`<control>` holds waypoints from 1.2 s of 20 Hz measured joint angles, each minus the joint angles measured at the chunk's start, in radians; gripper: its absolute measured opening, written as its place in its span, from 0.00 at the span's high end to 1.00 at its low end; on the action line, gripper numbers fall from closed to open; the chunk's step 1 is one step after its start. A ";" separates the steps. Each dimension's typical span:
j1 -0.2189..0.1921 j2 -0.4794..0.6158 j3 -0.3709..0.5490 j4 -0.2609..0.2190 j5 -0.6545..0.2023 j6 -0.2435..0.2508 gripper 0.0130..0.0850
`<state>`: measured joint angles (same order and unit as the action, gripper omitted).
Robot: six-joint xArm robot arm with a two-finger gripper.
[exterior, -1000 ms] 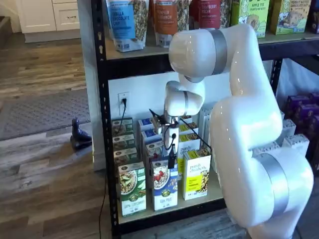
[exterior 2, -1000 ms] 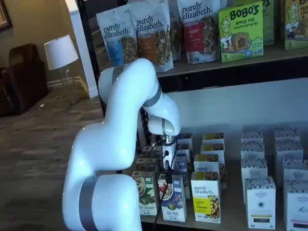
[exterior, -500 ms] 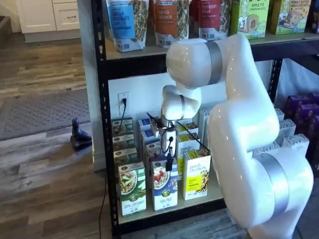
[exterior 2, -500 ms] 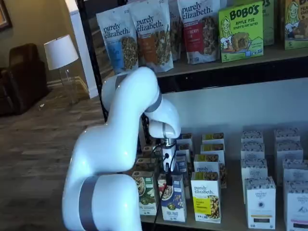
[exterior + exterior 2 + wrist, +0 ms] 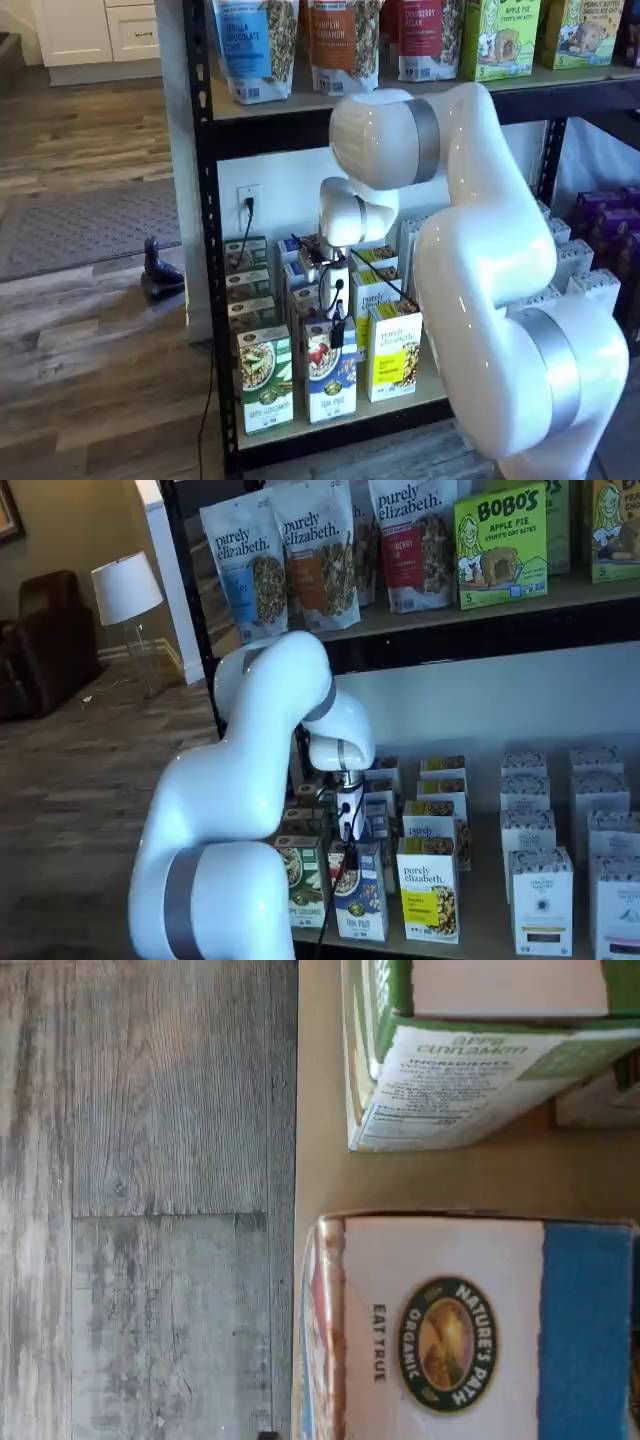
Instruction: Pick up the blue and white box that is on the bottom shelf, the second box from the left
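The blue and white box (image 5: 330, 382) stands at the front edge of the bottom shelf (image 5: 345, 420), in the front row. A green box (image 5: 265, 385) stands just beside it, nearer the shelf's left end, and a yellow box (image 5: 395, 360) stands just beside it toward the right. In both shelf views the blue and white box (image 5: 360, 898) has more boxes lined up behind it, toward the back wall.

The white arm (image 5: 480, 270) reaches down in front of the shelf. Its gripper (image 5: 337, 335) hangs right over the top of the blue and white box, close to it, maybe just touching. The black fingers are small and dark here, with a cable beside them, so I cannot tell if they are spread apart or pressed together. In a shelf view the gripper (image 5: 350, 852) sits at the top edge of that same box.

The wrist view looks down on the top of the blue and white box (image 5: 470, 1330), which has a round logo on it. The green box (image 5: 470, 1070) is near it, with bare tan shelf (image 5: 450, 1180) between them. The wood floor (image 5: 140, 1200) shows past the front edge.
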<state>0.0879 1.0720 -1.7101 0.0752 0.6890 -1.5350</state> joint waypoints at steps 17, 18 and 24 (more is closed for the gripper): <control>0.012 0.041 -0.015 -0.039 -0.010 0.043 0.11; 0.012 0.040 -0.013 -0.042 -0.011 0.046 0.17; 0.011 0.030 0.002 -0.053 -0.018 0.054 0.22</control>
<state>0.0993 1.1020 -1.7085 0.0221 0.6713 -1.4811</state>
